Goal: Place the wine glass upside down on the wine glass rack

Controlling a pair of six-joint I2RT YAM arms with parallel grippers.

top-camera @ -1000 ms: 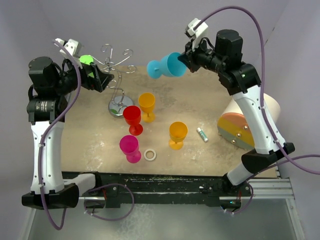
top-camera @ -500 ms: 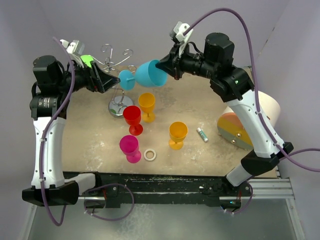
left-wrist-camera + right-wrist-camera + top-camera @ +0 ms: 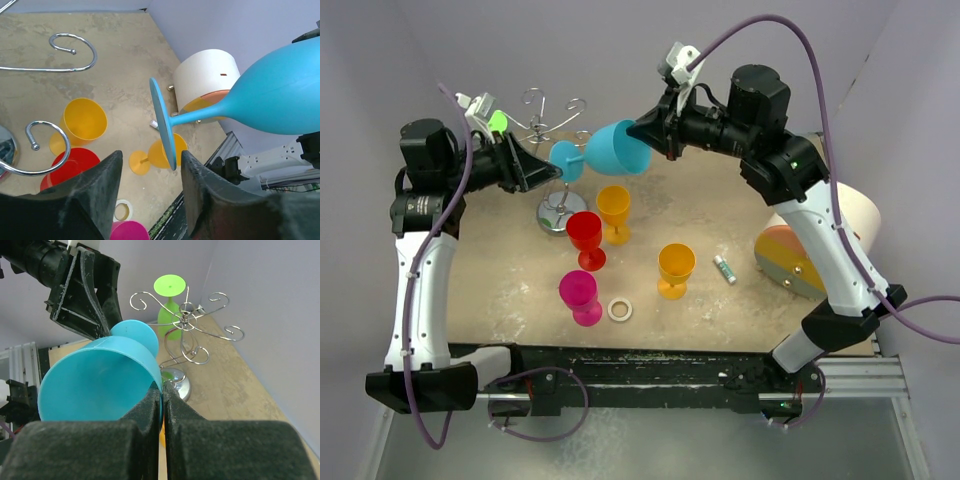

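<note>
Lying on its side in the air, the blue wine glass (image 3: 617,148) is level with the curled hook arms of the wine glass rack (image 3: 555,215), just to the rack's right as seen from above. Its foot (image 3: 162,125) points toward the rack and its open mouth points away from it. The right gripper (image 3: 655,135), on the side of the glass away from the rack, has its jaws pressed together on the rim wall of the bowl and carries the glass. The left gripper (image 3: 545,165) reaches across in front of the rack's stem. Its two fingers (image 3: 100,185) stand apart on either side of the thin foot disc, with a gap showing on each side, so they are parted and not gripping. A green wine glass (image 3: 170,300) sits foot-up at the rack. On the table by the rack's round base stand a red wine glass (image 3: 585,235) and an orange wine glass (image 3: 613,205).
</note>
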